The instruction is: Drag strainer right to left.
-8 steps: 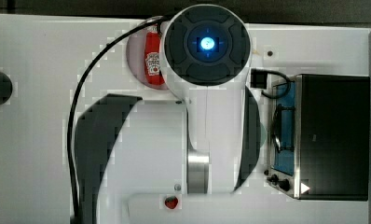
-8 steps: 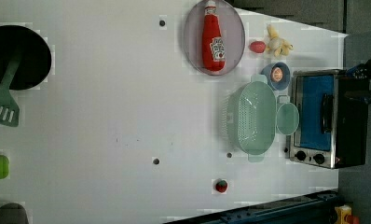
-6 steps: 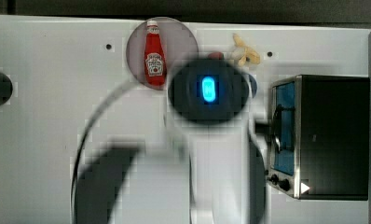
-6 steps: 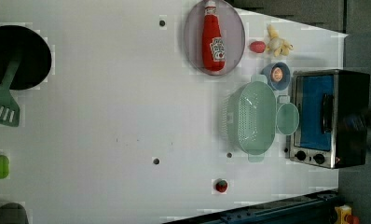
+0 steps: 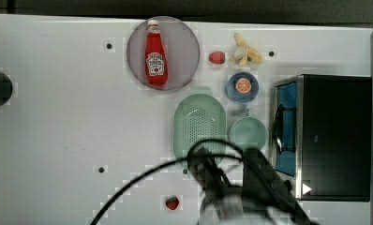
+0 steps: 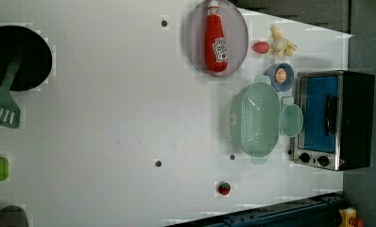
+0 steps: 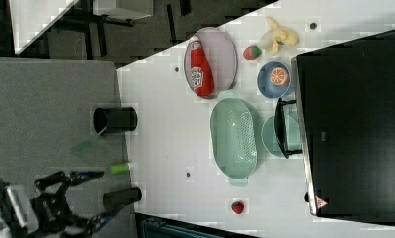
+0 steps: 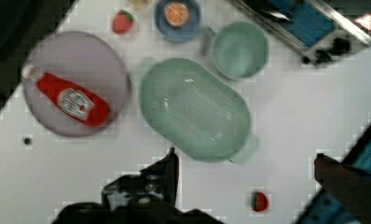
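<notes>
Strainer (image 5: 199, 125) just beside green cup (image 5: 248, 133) | open bench (image 5: 81, 122) toward the top view's left | jaws (image 8: 242, 161) spread wide, holding nothing

- We see a white table (image 6: 106, 94).
- A round plate (image 6: 195, 28) lies on it, with a red ketchup bottle (image 6: 216, 38) on the plate.
- The mint-green strainer (image 6: 258, 119) sits on the table, just beside a green cup (image 6: 291, 120).
- A small oven (image 6: 332, 120) stands beside the cup.
- A blue bowl (image 6: 279, 77), a banana (image 6: 281, 43) and two strawberries (image 6: 260, 47) (image 6: 224, 188) lie there too.
- A green spatula (image 6: 4, 106) lies near the left view's left edge.
</notes>
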Motion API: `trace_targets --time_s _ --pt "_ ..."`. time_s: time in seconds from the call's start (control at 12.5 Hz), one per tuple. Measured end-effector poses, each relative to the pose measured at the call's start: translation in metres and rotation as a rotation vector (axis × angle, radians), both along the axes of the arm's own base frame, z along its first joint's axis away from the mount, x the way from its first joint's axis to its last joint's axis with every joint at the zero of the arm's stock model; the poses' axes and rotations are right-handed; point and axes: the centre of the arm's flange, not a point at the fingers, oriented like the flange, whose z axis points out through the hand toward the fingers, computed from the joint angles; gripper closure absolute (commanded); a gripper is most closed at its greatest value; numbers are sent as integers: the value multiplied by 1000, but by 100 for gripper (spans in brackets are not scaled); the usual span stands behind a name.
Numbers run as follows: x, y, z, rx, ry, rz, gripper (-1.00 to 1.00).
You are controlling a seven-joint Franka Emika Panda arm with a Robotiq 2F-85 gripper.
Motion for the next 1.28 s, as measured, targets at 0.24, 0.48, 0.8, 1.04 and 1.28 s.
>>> trace_targets --time_s 0.24,0.48,0.8,1.04,1.28 --pt "61 11 -121 15 35 -42 -100" --pt "75 12 -315 27 224 -188 -100" --pt "55 15 -471 -3 381 -346 -100" --pt "71 13 -489 25 232 -452 -100" --pt "92 21 -474 53 118 -499 -100"
